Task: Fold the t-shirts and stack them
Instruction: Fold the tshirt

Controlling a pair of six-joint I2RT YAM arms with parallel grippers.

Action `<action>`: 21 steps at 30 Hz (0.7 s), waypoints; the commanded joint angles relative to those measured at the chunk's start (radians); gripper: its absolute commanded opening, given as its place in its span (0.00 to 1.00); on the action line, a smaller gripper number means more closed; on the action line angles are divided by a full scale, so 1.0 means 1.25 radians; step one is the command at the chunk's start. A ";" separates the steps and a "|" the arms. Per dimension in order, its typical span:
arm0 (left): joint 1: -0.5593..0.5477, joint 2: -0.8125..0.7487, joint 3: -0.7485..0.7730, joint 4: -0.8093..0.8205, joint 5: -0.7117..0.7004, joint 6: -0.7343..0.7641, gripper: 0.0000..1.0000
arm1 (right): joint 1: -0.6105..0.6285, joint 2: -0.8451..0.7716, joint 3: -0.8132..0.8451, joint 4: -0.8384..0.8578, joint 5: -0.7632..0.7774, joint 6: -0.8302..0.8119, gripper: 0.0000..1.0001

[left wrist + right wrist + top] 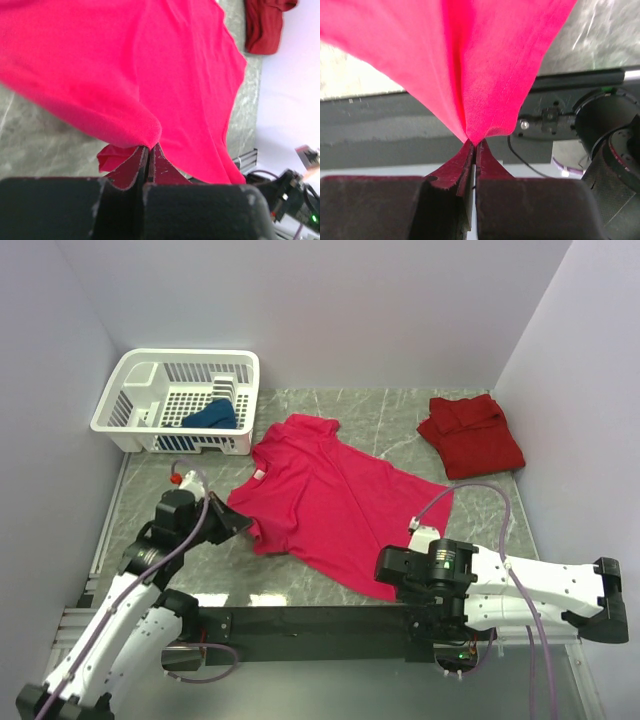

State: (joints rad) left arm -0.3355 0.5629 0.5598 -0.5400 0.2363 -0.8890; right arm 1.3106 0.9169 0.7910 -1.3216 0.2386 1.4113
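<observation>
Left gripper [148, 150]: jaws closed, pinching a sleeve of the magenta t-shirt [330, 500]. Right gripper [472, 145]: jaws closed on that shirt's hem, which is drawn taut above the black rail at the table's near edge. The shirt lies diagonally across the table [400, 425], with bare marble to its left and far right. A dark red t-shirt [470, 435] lies folded by the right wall. A dark blue t-shirt [210, 417] is mostly hidden inside the white basket [185, 355] in the far-left corner. Close cloth is blurred in the left wrist view.

Bare tabletop [385, 415] between basket [190, 353], dark-red shirt [470, 435]
</observation>
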 commanded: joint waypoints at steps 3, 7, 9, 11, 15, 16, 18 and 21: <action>-0.003 0.119 0.013 0.168 -0.031 0.036 0.01 | -0.033 0.020 -0.011 0.023 0.135 0.032 0.00; -0.002 0.216 0.058 0.226 -0.037 0.066 0.01 | -0.128 0.048 -0.025 0.106 0.167 -0.053 0.00; -0.003 0.249 0.072 0.244 -0.032 0.078 0.01 | -0.149 0.062 -0.039 0.164 0.166 -0.098 0.00; -0.002 0.296 0.085 0.258 -0.050 0.094 0.00 | -0.188 0.082 -0.045 0.187 0.172 -0.124 0.00; -0.002 0.357 0.126 0.279 -0.087 0.115 0.01 | -0.237 0.116 -0.027 0.157 0.209 -0.150 0.00; 0.000 0.380 0.136 0.285 -0.090 0.116 0.01 | -0.243 0.119 -0.019 0.150 0.214 -0.151 0.00; 0.000 0.405 0.169 0.297 -0.090 0.125 0.01 | -0.262 0.123 -0.017 0.133 0.225 -0.156 0.00; 0.000 0.459 0.217 0.308 -0.081 0.140 0.01 | -0.276 0.128 -0.014 0.097 0.232 -0.149 0.00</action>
State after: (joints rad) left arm -0.3355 1.1034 0.7406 -0.2386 0.1459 -0.7616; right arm 0.9825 1.0718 0.7448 -1.1458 0.4561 1.2301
